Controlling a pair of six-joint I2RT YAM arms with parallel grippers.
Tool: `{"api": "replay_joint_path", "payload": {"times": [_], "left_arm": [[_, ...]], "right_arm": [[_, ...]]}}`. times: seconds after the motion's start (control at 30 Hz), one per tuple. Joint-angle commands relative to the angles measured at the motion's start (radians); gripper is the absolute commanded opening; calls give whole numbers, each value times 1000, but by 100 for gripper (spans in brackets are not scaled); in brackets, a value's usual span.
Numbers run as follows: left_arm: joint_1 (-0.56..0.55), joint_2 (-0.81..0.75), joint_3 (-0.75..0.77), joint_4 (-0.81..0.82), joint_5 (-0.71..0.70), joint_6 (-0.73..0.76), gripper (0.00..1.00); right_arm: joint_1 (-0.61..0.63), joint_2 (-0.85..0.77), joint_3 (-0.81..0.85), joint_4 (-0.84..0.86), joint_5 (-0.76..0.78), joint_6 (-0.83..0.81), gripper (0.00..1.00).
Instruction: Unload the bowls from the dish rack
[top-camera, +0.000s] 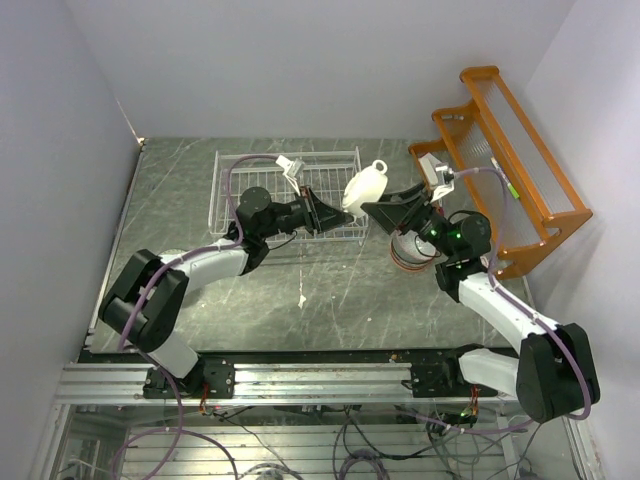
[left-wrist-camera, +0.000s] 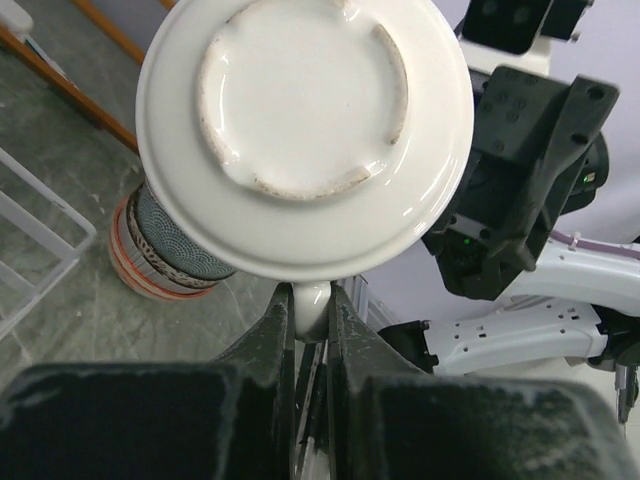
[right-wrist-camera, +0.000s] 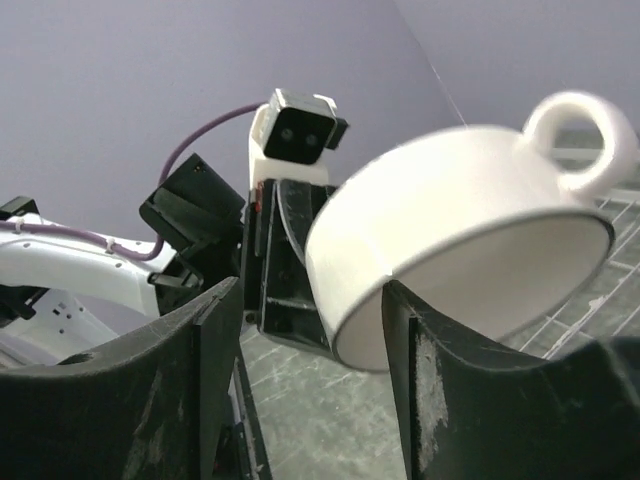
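Cream handled bowl (top-camera: 365, 187) pinched at one handle by left pincer (left-wrist-camera: 312, 300); right pincer (right-wrist-camera: 310, 295) spread wide.

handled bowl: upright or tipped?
Tipped on edge: cream handled bowl faces its foot ring at the left wrist camera, its opening at the right's; left gripper pinches a handle.

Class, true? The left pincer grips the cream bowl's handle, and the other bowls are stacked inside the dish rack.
No. The top external view shows the stacked bowls on the table, outside the dish rack. The left pincer does grip the cream bowl.
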Motion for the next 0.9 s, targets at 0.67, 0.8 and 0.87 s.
{"api": "replay_joint_path", "payload": {"times": [0.67, 0.8, 0.87], "left_arm": [[-24, -41, 4, 73, -44, 57, 64], [-24, -103, -8, -67, -89, 150, 75], [-24, -139, -15, -141, -116, 194, 75]], "right_arm": [[-5, 0, 248, -375, 76, -308, 0], [-5, 35, 333, -505, 138, -383, 0], [-5, 66, 388, -584, 176, -433, 0]]}}
